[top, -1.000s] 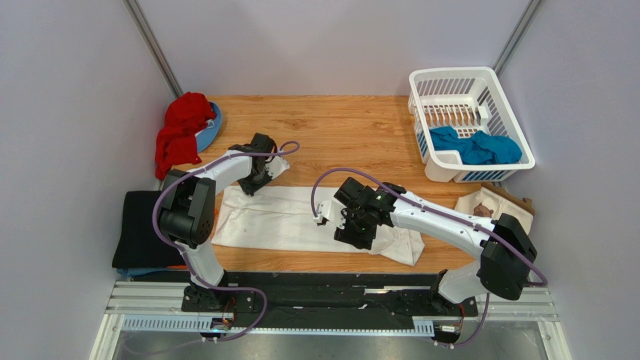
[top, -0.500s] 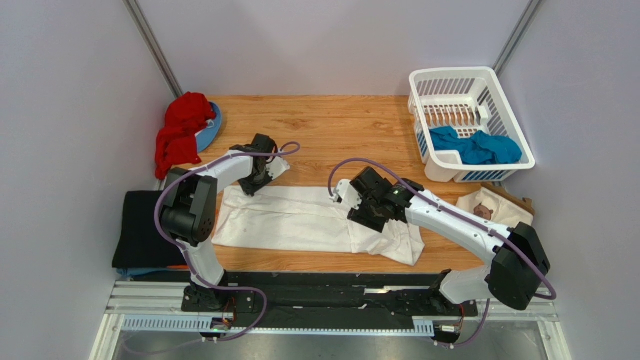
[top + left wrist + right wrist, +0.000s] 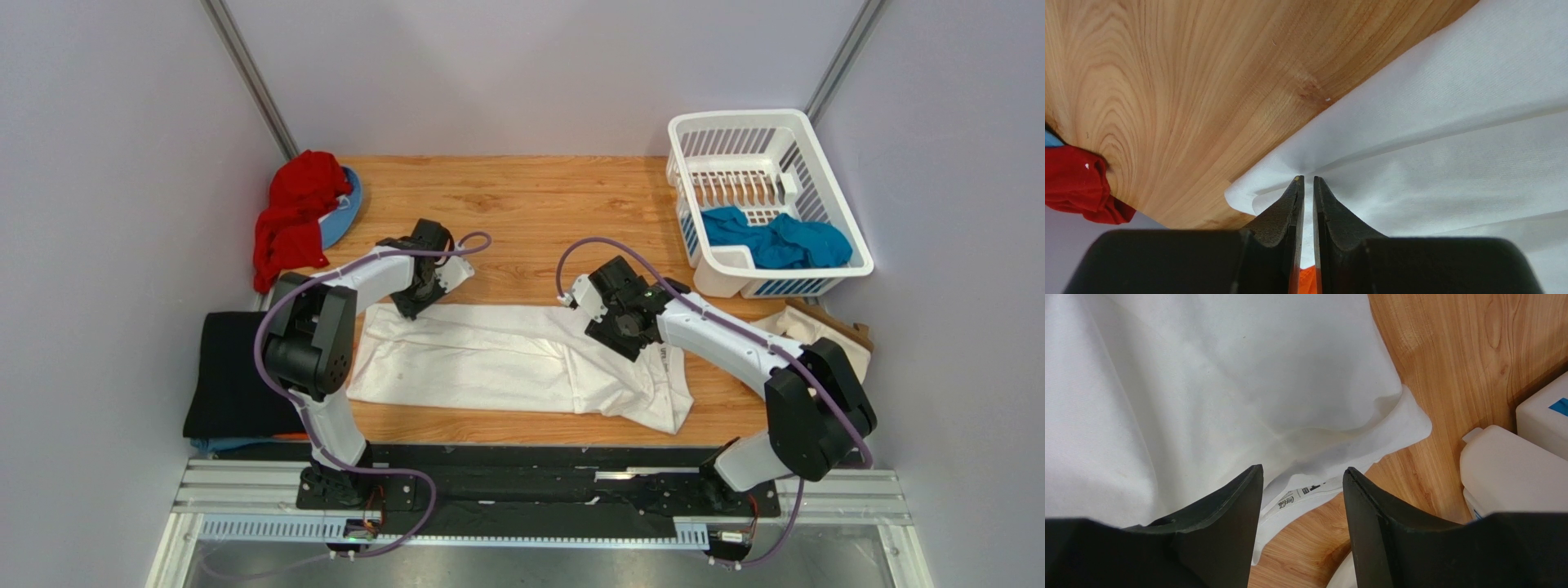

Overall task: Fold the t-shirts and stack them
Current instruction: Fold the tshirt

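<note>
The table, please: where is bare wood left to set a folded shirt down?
The table is bare at the far side, between the red cloth and the basket, beyond the white shirt. The left edge is crowded by the black shirt, the right by the bag.

"What sits on the wooden table?"

"A white t-shirt spread along the near edge, a white basket in the far right corner, and a blue dish in the far left."

"And near left?"

"A folded black shirt."
</note>
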`<state>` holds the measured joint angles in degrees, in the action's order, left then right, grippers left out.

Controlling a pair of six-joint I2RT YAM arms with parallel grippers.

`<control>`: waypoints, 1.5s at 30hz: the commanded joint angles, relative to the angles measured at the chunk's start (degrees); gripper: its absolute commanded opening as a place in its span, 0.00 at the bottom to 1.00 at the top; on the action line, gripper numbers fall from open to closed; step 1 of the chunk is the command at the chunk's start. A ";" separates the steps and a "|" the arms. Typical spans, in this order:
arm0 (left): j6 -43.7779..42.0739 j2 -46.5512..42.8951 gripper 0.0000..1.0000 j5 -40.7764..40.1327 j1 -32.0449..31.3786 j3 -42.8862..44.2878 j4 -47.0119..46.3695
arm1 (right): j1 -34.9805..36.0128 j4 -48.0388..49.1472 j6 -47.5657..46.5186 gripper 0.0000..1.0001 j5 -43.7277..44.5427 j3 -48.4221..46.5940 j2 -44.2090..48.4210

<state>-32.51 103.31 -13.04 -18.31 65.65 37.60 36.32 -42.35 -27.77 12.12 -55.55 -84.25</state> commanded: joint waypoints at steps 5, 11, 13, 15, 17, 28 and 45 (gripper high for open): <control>-1.06 0.40 0.18 -0.58 -0.06 -1.13 -1.83 | -0.98 3.15 -1.32 0.53 -0.69 0.53 -1.27; -1.15 0.40 0.18 -0.76 -0.06 -1.14 -2.01 | -1.51 4.02 -1.23 0.43 -0.61 2.11 -1.36; -1.15 0.40 0.18 -0.67 -0.06 -1.22 -2.01 | -1.95 4.29 -1.23 0.32 -0.43 2.73 -1.36; -1.06 0.49 0.18 -0.67 -0.06 -1.22 -2.01 | -2.12 4.29 -1.41 0.27 -0.17 2.99 -1.53; -1.24 0.49 0.18 -0.85 -0.06 -1.31 -2.10 | -2.48 4.38 -1.58 0.24 -0.25 3.08 -1.53; -1.06 0.49 0.17 -0.94 -0.06 -1.49 -2.27 | -3.35 2.18 -2.55 0.06 1.15 -1.40 -1.45; -1.41 0.93 0.17 -1.29 -0.06 -2.37 -3.42 | -7.92 0.51 -5.72 0.04 1.94 -5.36 -3.20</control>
<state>-33.30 103.74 -14.15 -18.31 63.81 35.22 29.39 -41.74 -31.55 12.97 -58.92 -87.18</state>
